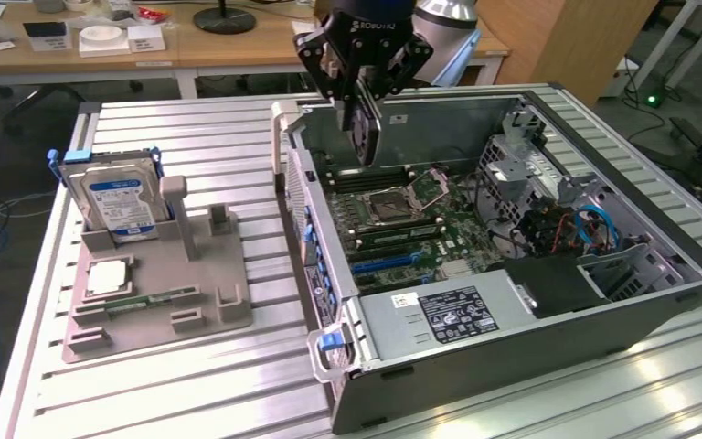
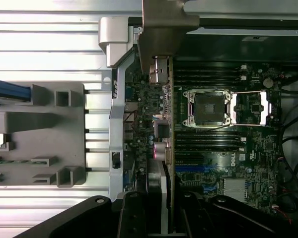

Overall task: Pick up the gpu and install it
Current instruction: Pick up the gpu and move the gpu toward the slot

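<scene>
The robot arm's gripper pinches the gpu between its fingers, holding the black card on edge. The card's pale metal bracket sits at the end nearest the case's rear wall. The card hangs above the motherboard inside the open computer case, just beside the CPU socket and clear of the slots below. Towards the exterior view's left, a silver hard drive stands upright in a grey holder on the slatted metal table, well apart from the case.
</scene>
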Controlling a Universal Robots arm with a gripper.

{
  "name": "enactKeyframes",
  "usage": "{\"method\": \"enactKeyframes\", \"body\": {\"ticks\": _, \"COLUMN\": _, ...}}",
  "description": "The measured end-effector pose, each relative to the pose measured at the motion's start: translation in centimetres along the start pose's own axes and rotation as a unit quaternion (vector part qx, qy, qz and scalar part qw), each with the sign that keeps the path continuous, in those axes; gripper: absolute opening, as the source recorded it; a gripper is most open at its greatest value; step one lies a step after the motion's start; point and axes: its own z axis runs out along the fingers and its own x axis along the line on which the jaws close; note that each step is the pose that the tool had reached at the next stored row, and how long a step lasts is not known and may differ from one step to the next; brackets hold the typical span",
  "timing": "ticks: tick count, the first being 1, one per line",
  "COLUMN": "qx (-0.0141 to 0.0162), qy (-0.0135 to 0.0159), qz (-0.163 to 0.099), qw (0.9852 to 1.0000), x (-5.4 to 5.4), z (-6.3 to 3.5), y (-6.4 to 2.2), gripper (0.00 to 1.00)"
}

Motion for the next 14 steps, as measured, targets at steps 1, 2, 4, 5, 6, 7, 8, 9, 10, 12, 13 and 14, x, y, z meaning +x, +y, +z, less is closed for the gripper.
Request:
{"method": "enactKeyframes", "body": {"ticks": 1, "qx": 0.0, "qy": 0.0, "qz": 0.0, "qw": 1.0, "x": -0.1, "z": 0.0, "y": 0.0, "gripper": 0.28}}
{"method": "enactKeyframes", "body": {"ticks": 2, "qx": 0.0, "qy": 0.0, "qz": 0.0, "qw": 1.0, "x": -0.1, "z": 0.0, "y": 0.0, "gripper": 0.28}}
{"method": "enactKeyframes", "body": {"ticks": 4, "qx": 0.0, "qy": 0.0, "qz": 0.0, "qw": 1.0, "x": -0.3, "z": 0.0, "y": 0.01, "gripper": 0.28}}
{"method": "enactKeyframes", "body": {"ticks": 5, "qx": 0.0, "qy": 0.0, "qz": 0.0, "qw": 1.0, "x": -0.3, "z": -0.01, "y": 0.01, "gripper": 0.28}}
{"method": "enactKeyframes", "body": {"ticks": 6, "qx": 0.0, "qy": 0.0, "qz": 0.0, "qw": 1.0, "x": -0.4, "z": 0.0, "y": 0.01, "gripper": 0.28}}
{"method": "enactKeyframes", "body": {"ticks": 7, "qx": 0.0, "qy": 0.0, "qz": 0.0, "qw": 1.0, "x": -0.5, "z": 0.0, "y": 0.01, "gripper": 0.28}}
{"method": "enactKeyframes", "body": {"ticks": 8, "qx": 0.0, "qy": 0.0, "qz": 0.0, "qw": 1.0, "x": -0.6, "z": -0.01, "y": 0.01, "gripper": 0.28}}
{"method": "enactKeyframes", "body": {"ticks": 9, "qx": 0.0, "qy": 0.0001, "qz": 0.0, "qw": 1.0, "x": -0.7, "z": -0.01, "y": 0.01, "gripper": 0.28}}
{"method": "enactKeyframes", "body": {"ticks": 10, "qx": 0.0, "qy": 0.0, "qz": 0.0, "qw": 1.0, "x": -0.7, "z": 0.0, "y": 0.01, "gripper": 0.28}}
{"method": "enactKeyframes", "body": {"ticks": 12, "qx": 0.0, "qy": 0.0001, "qz": 0.0, "qw": 1.0, "x": -0.9, "z": -0.01, "y": 0.02, "gripper": 0.28}}
{"method": "enactKeyframes", "body": {"ticks": 13, "qx": 0.0, "qy": 0.0, "qz": 0.0, "qw": 1.0, "x": -1.0, "z": 0.0, "y": 0.02, "gripper": 0.28}}
{"method": "enactKeyframes", "body": {"ticks": 14, "qx": 0.0, "qy": 0.0, "qz": 0.0, "qw": 1.0, "x": -1.1, "z": 0.0, "y": 0.02, "gripper": 0.28}}
